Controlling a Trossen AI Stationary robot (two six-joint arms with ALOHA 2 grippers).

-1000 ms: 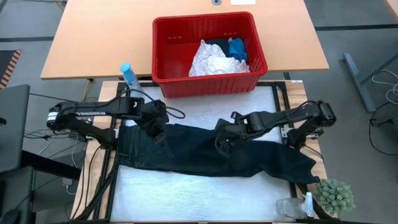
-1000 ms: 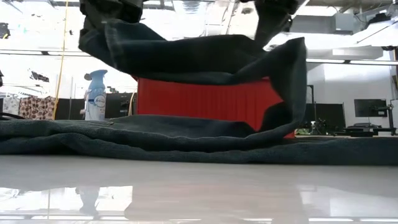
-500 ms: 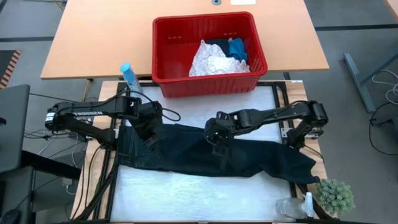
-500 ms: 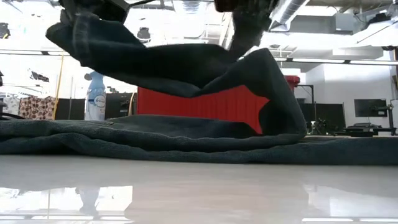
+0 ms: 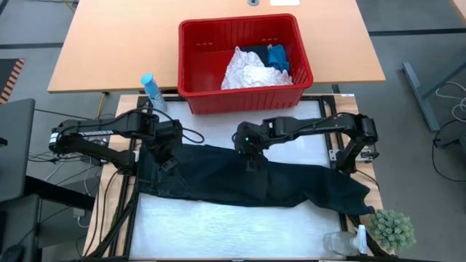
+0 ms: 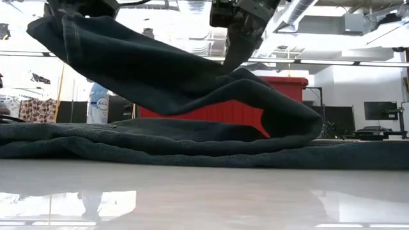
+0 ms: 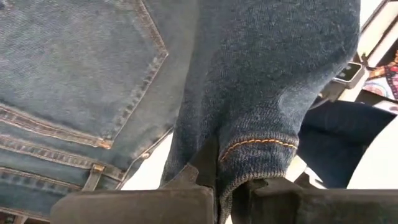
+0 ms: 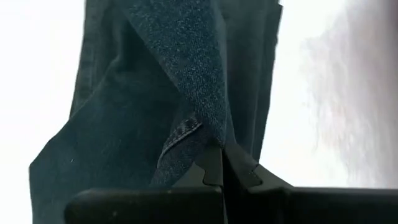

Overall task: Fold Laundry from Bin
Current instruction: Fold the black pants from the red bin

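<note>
While you look down from above, note the small green plant [image 5: 392,228] and a clear bottle [image 5: 342,242] at the table's five o'clock corner, nearest you. Mid-table, the dark jeans [image 5: 240,178] lie stretched from nine o'clock to four o'clock across the white work surface [image 5: 218,229]. You have the left gripper [image 5: 166,149] at the jeans' nine o'clock end, fingers pinched together on a hemmed denim edge; its wrist camera shows the orange-stitched hem [image 7: 258,146] clamped between the pads, with a back pocket [image 7: 81,68] beyond. The right gripper [image 5: 250,145] sits near centre, fingers closed on a fold of the same jeans [image 8: 186,93]. From table height you see the cloth [image 6: 166,70] raised off the table between both grippers, sagging down to the layer lying flat. Farther off, at twelve o'clock, the red bin [image 5: 245,62] rests on the wooden table [image 5: 109,44], holding a white crinkled garment [image 5: 247,71], a small blue item [image 5: 277,57] and some black cloth [image 5: 253,49]. A blue spray bottle [image 5: 151,89] stands just beside the bin at its eight o'clock.
</note>
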